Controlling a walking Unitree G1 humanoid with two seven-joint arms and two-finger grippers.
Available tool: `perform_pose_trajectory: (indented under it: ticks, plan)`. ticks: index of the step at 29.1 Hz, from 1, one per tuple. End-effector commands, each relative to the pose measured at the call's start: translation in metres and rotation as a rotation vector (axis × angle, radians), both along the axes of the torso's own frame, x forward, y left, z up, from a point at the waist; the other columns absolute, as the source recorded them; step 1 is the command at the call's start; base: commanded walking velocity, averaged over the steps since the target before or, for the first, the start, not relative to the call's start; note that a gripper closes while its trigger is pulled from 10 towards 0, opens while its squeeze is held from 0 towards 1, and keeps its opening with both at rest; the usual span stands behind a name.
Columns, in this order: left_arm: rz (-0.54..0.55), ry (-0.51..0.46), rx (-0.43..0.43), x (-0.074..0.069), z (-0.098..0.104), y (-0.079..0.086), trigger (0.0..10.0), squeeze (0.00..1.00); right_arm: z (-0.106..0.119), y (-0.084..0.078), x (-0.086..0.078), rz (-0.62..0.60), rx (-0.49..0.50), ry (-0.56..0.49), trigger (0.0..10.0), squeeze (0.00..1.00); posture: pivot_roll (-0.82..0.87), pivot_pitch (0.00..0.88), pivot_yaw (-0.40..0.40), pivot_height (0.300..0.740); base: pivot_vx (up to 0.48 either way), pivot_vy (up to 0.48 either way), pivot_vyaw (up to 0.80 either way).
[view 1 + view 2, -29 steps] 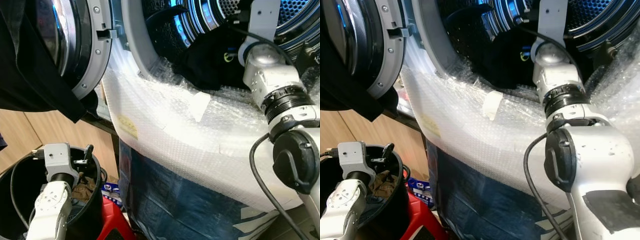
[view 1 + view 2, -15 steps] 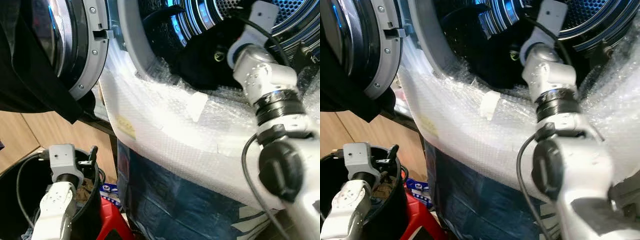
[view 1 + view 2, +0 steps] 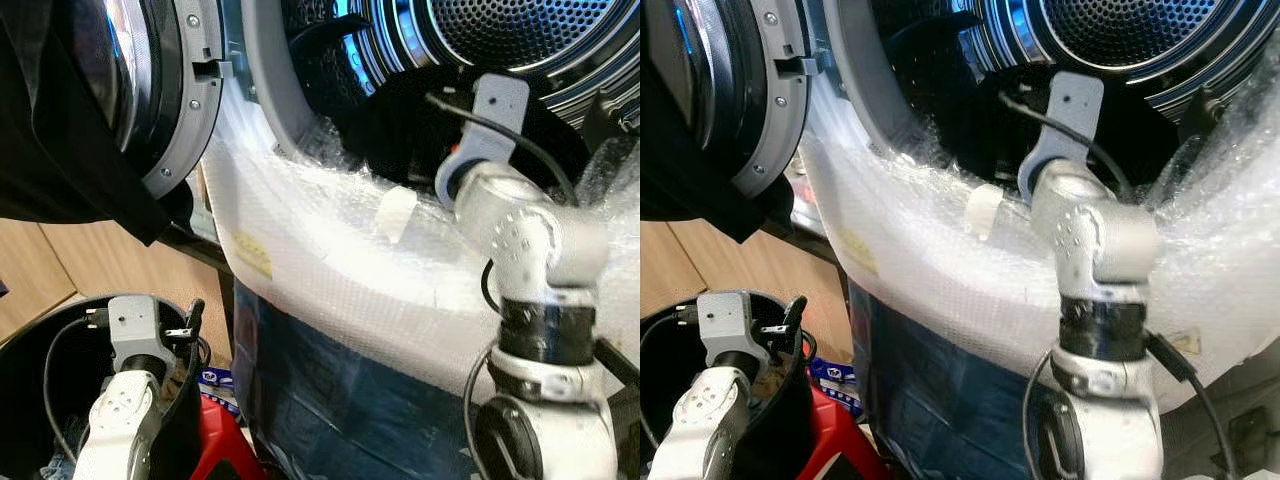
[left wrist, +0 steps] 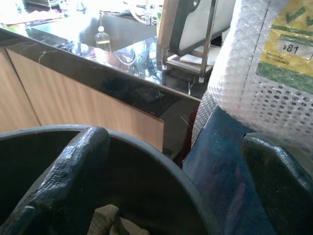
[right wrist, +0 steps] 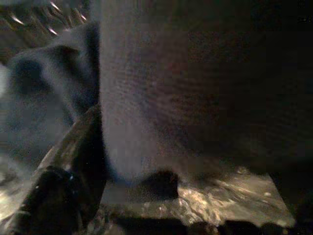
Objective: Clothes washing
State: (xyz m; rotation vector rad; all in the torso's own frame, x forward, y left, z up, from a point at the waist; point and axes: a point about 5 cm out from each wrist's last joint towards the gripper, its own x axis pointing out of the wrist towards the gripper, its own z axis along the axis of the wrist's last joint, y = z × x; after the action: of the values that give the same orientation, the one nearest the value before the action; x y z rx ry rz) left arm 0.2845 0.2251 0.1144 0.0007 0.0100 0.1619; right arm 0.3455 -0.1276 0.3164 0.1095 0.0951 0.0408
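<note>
Reaching into the drum (image 3: 500,40), right end effector (image 5: 122,161) appears open against dark garment (image 5: 146,88) — fabric may snag on bubble wrap (image 3: 330,270); left end effector (image 4: 166,161) sits apart over bucket (image 3: 40,350).

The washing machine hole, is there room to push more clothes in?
Yes. The upper part of the drum is open, above the dark clothes heaped at the front. Low down is crowded: the right arm reaches over the bubble wrap there. The left gripper sits at the black bucket.
</note>
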Motion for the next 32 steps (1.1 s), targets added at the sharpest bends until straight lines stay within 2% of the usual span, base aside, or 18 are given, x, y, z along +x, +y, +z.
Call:
perform_pose_trajectory:
  ticks: [1, 7, 11, 12, 13, 18, 19, 21, 23, 27, 29, 31, 32]
  plan:
    - [-0.011, 0.009, -0.002, 0.002, -0.001, -0.001, 10.0, 0.00, 0.008, 0.005, -0.019, 0.088, -0.017, -0.058, 10.0, 0.00, -0.04, 0.030, -0.052, 0.740, 0.000, 0.000, 0.00]
    - [-0.017, 0.003, -0.005, 0.004, 0.000, -0.003, 10.0, 0.00, 0.010, 0.009, -0.034, 0.162, -0.013, -0.108, 10.0, 0.00, -0.04, 0.033, -0.053, 0.740, 0.000, 0.000, 0.00]
    - [-0.022, 0.002, -0.007, 0.004, 0.001, -0.005, 10.0, 0.00, 0.014, 0.011, -0.049, 0.271, -0.042, -0.167, 10.0, 0.00, -0.04, 0.037, -0.052, 0.740, 0.000, 0.000, 0.00]
    - [-0.024, 0.002, -0.006, 0.003, 0.001, -0.004, 10.0, 0.00, 0.012, 0.013, -0.059, 0.351, -0.091, -0.196, 10.0, 0.00, -0.04, 0.037, -0.050, 0.740, 0.000, 0.000, 0.00]
    - [-0.024, 0.002, -0.006, 0.003, 0.001, -0.004, 10.0, 0.00, 0.012, 0.013, -0.059, 0.351, -0.091, -0.196, 10.0, 0.00, -0.04, 0.037, -0.050, 0.740, 0.000, 0.000, 0.00]
    - [-0.024, 0.002, -0.002, 0.003, 0.001, -0.003, 10.0, 0.00, 0.000, 0.016, -0.084, 0.570, -0.230, -0.222, 10.0, 0.00, -0.04, 0.038, -0.047, 0.740, 0.000, 0.000, 0.00]
    - [-0.027, 0.001, -0.004, 0.003, 0.001, -0.004, 10.0, 0.00, -0.001, 0.017, -0.090, 0.634, -0.304, -0.239, 10.0, 0.00, -0.04, 0.033, -0.048, 0.740, 0.000, 0.000, 0.00]
    - [-0.029, 0.000, -0.004, 0.004, 0.001, -0.004, 10.0, 0.00, 0.000, 0.018, -0.091, 0.676, -0.324, -0.261, 10.0, 0.00, -0.04, 0.031, -0.046, 0.740, 0.000, 0.000, 0.00]
    - [-0.031, 0.000, -0.004, 0.004, 0.002, -0.005, 10.0, 0.00, 0.000, 0.019, -0.091, 0.697, -0.314, -0.272, 10.0, 0.00, -0.03, 0.024, -0.049, 0.740, 0.000, 0.000, 0.00]
    - [-0.029, -0.014, -0.008, 0.006, 0.004, -0.006, 10.0, 0.00, 0.000, 0.027, -0.070, 0.692, -0.334, -0.258, 10.0, 0.00, -0.02, 0.005, -0.054, 0.740, 0.000, 0.000, 0.00]
    - [-0.030, -0.018, -0.009, 0.006, 0.005, -0.006, 10.0, 0.00, -0.002, 0.029, -0.058, 0.668, -0.336, -0.216, 10.0, 0.00, -0.01, 0.000, -0.053, 0.740, 0.000, 0.000, 0.00]
    - [-0.031, -0.020, -0.006, 0.007, 0.006, -0.006, 10.0, 0.00, 0.000, 0.033, -0.032, 0.610, -0.362, -0.190, 10.0, 0.00, 0.00, 0.000, -0.050, 0.740, 0.000, 0.000, 0.00]
    - [-0.031, -0.021, -0.006, 0.007, 0.006, -0.006, 10.0, 0.00, 0.001, 0.035, -0.025, 0.595, -0.372, -0.185, 10.0, 0.00, 0.00, 0.000, -0.049, 0.740, 0.000, 0.000, 0.00]
